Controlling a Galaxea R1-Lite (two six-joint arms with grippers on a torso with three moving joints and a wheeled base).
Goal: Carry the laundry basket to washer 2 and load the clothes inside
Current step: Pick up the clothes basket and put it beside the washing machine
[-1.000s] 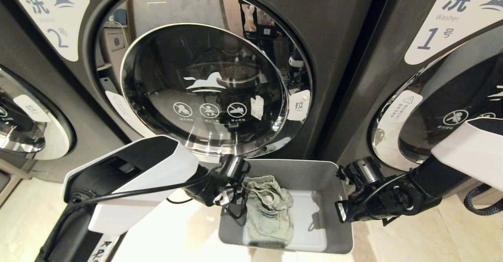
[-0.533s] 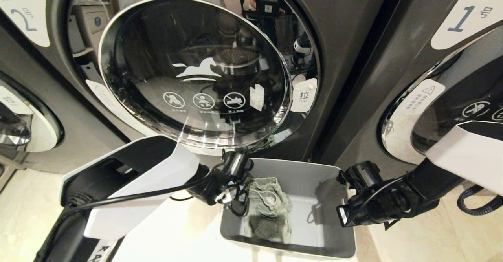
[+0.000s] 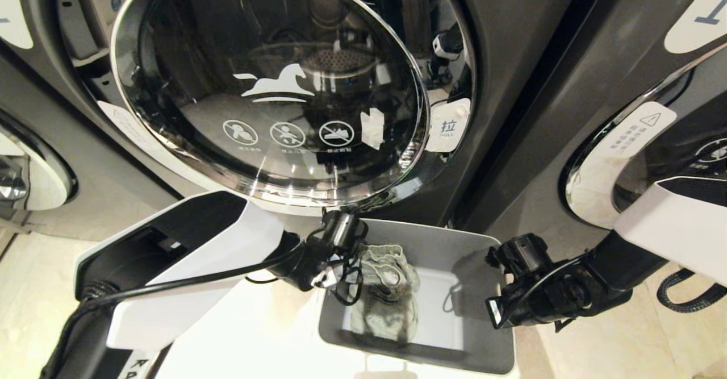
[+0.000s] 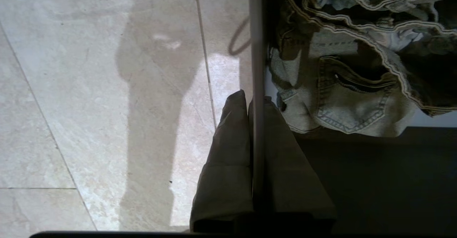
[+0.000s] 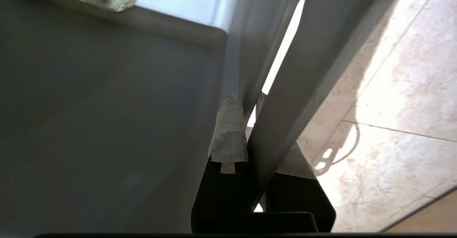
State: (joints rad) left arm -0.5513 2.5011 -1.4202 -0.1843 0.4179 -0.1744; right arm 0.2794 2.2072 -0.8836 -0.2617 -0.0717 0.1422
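Camera dipped since earlier; both fingers pinch laundry basket (image 3: pixel 431 240) walls, clothes (image 3: pixel 386 288) between grips.

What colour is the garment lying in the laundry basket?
Pale, washed-out blue-grey denim garment with light stitching, seen best in the left wrist view.

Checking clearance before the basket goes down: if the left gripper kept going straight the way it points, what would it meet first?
The left gripper, shut on the laundry basket wall, points down; past that wall, probably the tiled floor.
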